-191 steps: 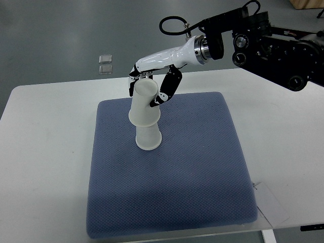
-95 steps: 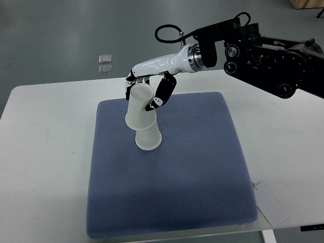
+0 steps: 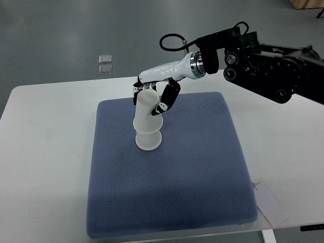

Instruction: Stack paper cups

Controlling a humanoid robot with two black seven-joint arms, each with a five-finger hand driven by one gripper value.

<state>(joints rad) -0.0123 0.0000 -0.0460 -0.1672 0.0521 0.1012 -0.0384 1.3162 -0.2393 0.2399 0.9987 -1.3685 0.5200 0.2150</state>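
Observation:
Two white paper cups stand upside down on the blue mat (image 3: 197,172), one over the other. The upper cup (image 3: 146,112) leans slightly and covers most of the lower cup (image 3: 149,141), whose wide rim rests on the mat. My right hand (image 3: 151,99) comes in from the upper right and is shut on the upper cup near its top, fingers on the far side and thumb on the near right side. No left arm shows.
The mat lies on a white table (image 3: 45,152). A white paper tag (image 3: 271,202) sits by the mat's front right corner. Two small clear squares (image 3: 105,63) lie on the grey floor beyond the table.
The upper cup has come down further over the lower cup and shifted slightly right. My right hand has followed it lower, still holding it.

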